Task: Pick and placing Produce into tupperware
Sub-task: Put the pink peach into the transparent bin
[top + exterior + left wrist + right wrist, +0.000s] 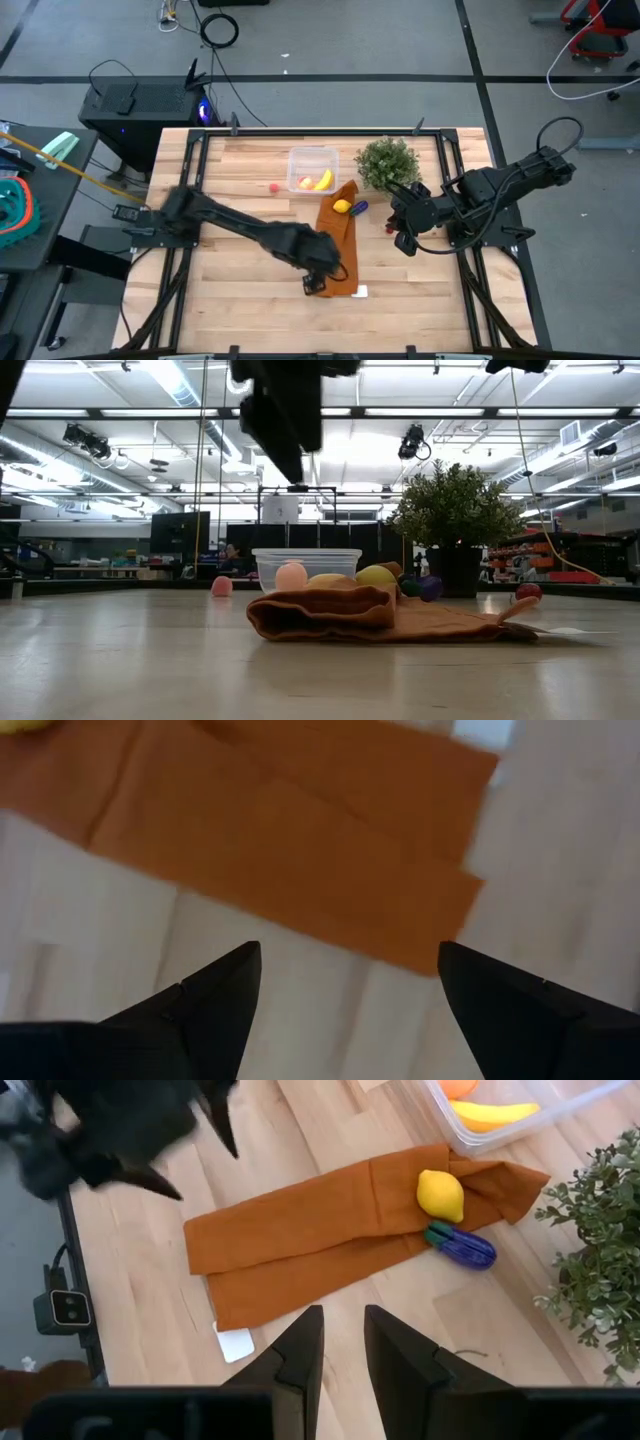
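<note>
My tabletop (240,300) is pale wood planks in a dark frame. On it lie a long orange cloth (338,250), a clear box (312,156) touching the cloth's far end, a potted plant (388,165), a purple piece (359,207) beside the cloth, and two small red pieces, one left of the box (274,187), one below the plant (388,229).

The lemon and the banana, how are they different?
The lemon is short and egg-shaped; the banana is long and curved. The lemon lies on the orange cloth, outside the tupperware; the banana is already inside the box. Both are yellow toy fruits.
</note>
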### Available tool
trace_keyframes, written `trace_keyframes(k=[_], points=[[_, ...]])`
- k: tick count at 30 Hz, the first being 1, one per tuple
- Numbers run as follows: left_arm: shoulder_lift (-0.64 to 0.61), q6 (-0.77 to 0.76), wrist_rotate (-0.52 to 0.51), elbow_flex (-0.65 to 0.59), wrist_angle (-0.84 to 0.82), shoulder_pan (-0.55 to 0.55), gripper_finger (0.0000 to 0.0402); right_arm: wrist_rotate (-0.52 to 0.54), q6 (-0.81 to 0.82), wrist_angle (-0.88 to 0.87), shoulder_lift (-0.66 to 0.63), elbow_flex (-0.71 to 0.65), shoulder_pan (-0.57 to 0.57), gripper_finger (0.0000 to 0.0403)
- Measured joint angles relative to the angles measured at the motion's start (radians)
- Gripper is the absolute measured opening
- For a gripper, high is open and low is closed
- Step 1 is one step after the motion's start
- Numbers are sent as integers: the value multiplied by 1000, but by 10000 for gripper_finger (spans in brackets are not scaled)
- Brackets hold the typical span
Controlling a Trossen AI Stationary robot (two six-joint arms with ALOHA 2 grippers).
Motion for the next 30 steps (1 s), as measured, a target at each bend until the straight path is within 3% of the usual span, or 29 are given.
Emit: trace_keyframes(k=[10,16,21,30], points=[[-512,-41,-33,-521,142,164,309,12,18,7,0,0,0,83],[-742,64,-35,-709,123,332,309,22,23,17,0,0,0,83],[-806,163,-8,-741,90,505,309,34,44,34,0,0,-1,83],[-723,335,52,-742,112,757,309,54,83,54,0,0,-3,83]])
